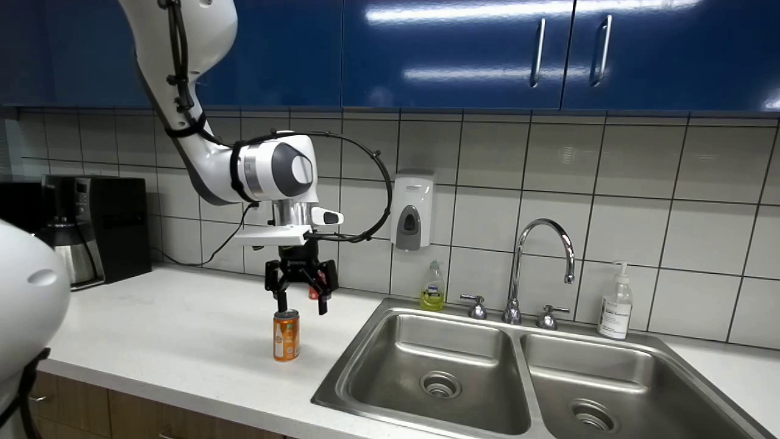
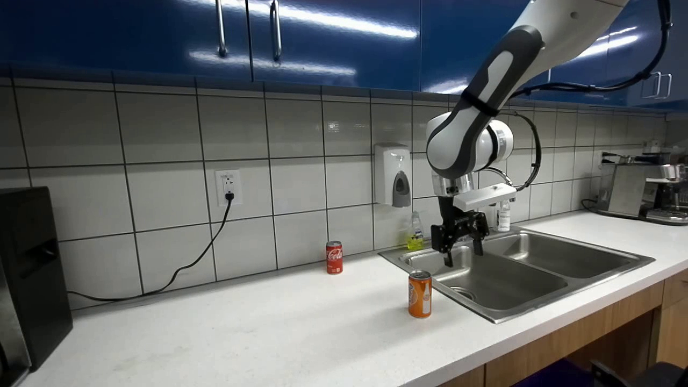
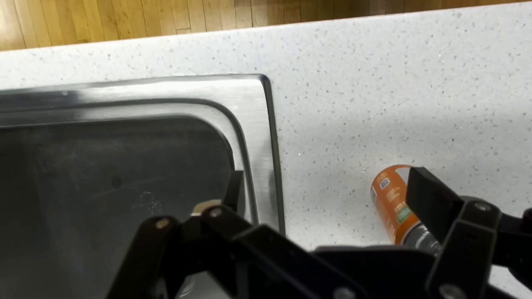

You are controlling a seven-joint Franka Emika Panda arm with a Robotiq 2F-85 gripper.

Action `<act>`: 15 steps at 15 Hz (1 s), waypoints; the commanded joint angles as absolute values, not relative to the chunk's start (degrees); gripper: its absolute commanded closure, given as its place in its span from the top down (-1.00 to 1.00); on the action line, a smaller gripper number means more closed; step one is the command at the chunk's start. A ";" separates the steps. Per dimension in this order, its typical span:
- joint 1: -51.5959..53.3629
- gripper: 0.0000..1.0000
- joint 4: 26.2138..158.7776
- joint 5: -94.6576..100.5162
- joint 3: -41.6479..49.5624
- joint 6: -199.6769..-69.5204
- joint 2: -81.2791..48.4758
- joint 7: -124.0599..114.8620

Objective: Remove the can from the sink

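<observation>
The orange can (image 1: 286,336) stands upright on the white counter beside the sink, in both exterior views (image 2: 420,294). In the wrist view the can (image 3: 392,199) is on the right, partly covered by one finger. The steel double-basin sink (image 1: 523,366) also shows in an exterior view (image 2: 497,314), and its corner rim (image 3: 255,124) is on the left in the wrist view. My gripper (image 1: 303,305) is open and empty, pointing down, above counter level near the can and the sink edge; it also shows in an exterior view (image 2: 463,255) and the wrist view (image 3: 326,178).
A red can (image 2: 334,258) stands near the tiled wall, mostly hidden behind the gripper in an exterior view (image 1: 313,294). A dish soap bottle (image 1: 433,289), chrome faucet (image 1: 515,274) and pump bottle (image 1: 616,308) stand behind the sink. A black machine (image 1: 113,225) stands at the counter's end.
</observation>
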State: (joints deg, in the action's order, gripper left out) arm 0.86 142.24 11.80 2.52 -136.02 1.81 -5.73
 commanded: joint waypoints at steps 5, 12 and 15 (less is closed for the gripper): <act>-1.83 1.00 148.37 11.13 3.28 -136.83 7.74 -6.32; -1.81 1.00 146.97 11.43 2.95 -136.20 5.90 -5.78; -1.81 1.00 146.98 11.43 2.95 -136.20 5.90 -5.79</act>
State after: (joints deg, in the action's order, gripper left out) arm -1.03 147.04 11.59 3.77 -136.30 5.89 -5.89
